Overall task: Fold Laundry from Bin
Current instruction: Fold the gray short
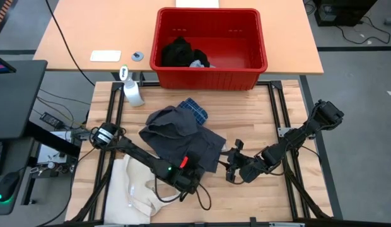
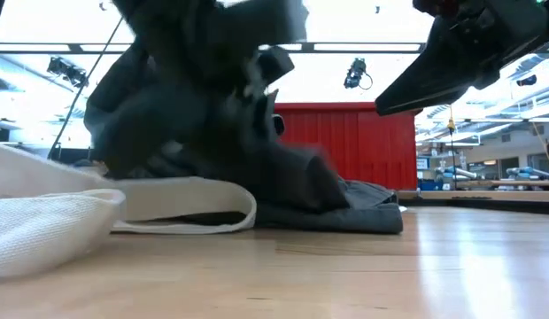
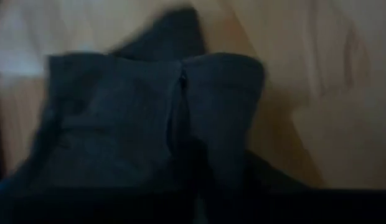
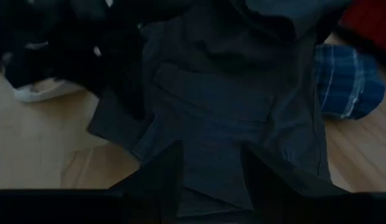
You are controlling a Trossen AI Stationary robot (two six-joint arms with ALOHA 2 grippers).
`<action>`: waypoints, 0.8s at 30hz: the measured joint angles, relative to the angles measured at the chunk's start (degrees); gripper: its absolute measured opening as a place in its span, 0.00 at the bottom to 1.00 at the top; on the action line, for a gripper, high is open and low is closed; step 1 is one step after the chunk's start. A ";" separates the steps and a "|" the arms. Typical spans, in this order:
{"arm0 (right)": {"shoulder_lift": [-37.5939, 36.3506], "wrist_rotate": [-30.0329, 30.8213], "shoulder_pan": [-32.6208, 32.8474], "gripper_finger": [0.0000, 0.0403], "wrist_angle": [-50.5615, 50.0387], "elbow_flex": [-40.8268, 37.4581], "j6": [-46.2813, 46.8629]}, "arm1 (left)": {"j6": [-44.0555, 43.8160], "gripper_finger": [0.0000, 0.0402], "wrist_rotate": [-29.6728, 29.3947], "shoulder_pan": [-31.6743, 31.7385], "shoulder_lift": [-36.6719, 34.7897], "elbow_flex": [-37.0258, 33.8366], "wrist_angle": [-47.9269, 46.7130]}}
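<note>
A dark grey garment [image 1: 180, 135] lies crumpled in the middle of the table. A blue plaid shirt [image 1: 195, 110] pokes out from under its far edge. My left gripper [image 1: 194, 168] is at the garment's near edge, with grey cloth bunched right in front of it [image 3: 149, 112]. My right gripper [image 1: 230, 162] hovers open just off the garment's right edge, its fingers [image 4: 162, 177] above the flat cloth without touching it. At the far edge, the red bin [image 1: 211, 12] holds a black piece [image 1: 178, 53] and a light one. My left gripper is shut on a gathered fold [image 3: 180, 106] at the dark grey garment's near edge. It comes slanting down from the middle of the table's left side. The bunched cloth hides the fingers, so the number of layers cannot be told. The rest of the garment lies slack on the table [image 2: 345, 199].
A cream tote bag [image 1: 129, 189] lies at the near left, under my left arm, its handle [image 2: 186, 199] beside the garment. A spray bottle [image 1: 132, 91] stands at the far left. Bare wood [image 1: 258, 120] shows on the right of the garment.
</note>
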 joint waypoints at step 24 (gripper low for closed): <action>9.92 13.41 7.16 0.38 -1.73 1.79 -14.62 | -3.26 0.05 6.80 14.87 -9.02 1.40 8.43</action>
